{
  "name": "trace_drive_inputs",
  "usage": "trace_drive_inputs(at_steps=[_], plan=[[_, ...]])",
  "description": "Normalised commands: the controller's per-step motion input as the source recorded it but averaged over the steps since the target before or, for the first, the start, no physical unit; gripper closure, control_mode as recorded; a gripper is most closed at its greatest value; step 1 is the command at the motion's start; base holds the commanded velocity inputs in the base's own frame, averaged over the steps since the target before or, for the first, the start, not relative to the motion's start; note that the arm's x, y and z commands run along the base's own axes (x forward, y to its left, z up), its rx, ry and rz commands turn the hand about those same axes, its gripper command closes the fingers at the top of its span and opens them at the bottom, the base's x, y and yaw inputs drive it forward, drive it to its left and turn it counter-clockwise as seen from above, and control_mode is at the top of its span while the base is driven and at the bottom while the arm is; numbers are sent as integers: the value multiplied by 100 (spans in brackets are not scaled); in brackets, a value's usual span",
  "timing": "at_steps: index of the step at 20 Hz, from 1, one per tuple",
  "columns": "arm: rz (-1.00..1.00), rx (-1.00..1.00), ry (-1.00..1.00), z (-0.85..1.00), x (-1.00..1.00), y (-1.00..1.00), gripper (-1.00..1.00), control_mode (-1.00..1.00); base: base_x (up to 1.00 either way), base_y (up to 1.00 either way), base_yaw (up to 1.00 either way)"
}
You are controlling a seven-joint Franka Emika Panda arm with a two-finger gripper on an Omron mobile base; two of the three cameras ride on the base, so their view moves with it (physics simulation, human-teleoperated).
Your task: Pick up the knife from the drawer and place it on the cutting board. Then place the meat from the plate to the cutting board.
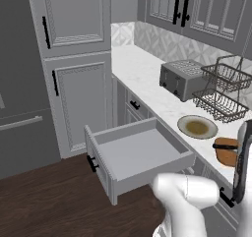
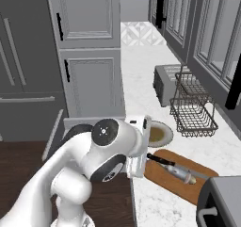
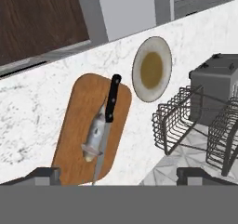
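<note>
Gripper [image 3: 119, 174] spread wide, holding nothing, directly above the reddish-brown wooden cutting board [image 3: 76, 125]. Black-handled knife [image 3: 108, 118] and pale tapered meat [image 3: 94, 137] lie side by side on that board, long axes along its length. Round plate [image 3: 151, 69] just beyond: bare.

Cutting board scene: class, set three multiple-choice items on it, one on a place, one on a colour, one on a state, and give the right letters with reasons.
1. Where does the meat lie?
A. on the plate
B. on the cutting board
C. in the drawer

2. What colour is the knife handle?
A. black
B. red
C. white

3. What state is the drawer in?
A. shut
B. pulled open, with nothing in it
C. open, holding the knife

Answers:
1 B: the meat rests beside the knife on the cutting board, and the plate is bare.
2 A: the handle shows black against the wood.
3 B: its plain grey inside is bare.
</note>
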Motion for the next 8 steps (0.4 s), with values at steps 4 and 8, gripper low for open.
trace_drive_inputs(at_steps=[4, 8], plan=[[8, -15, -31, 40, -29, 100, -100, -100, 0, 0, 0], [0, 0, 0, 0, 0, 3, -100, -100, 0, 0, 0]])
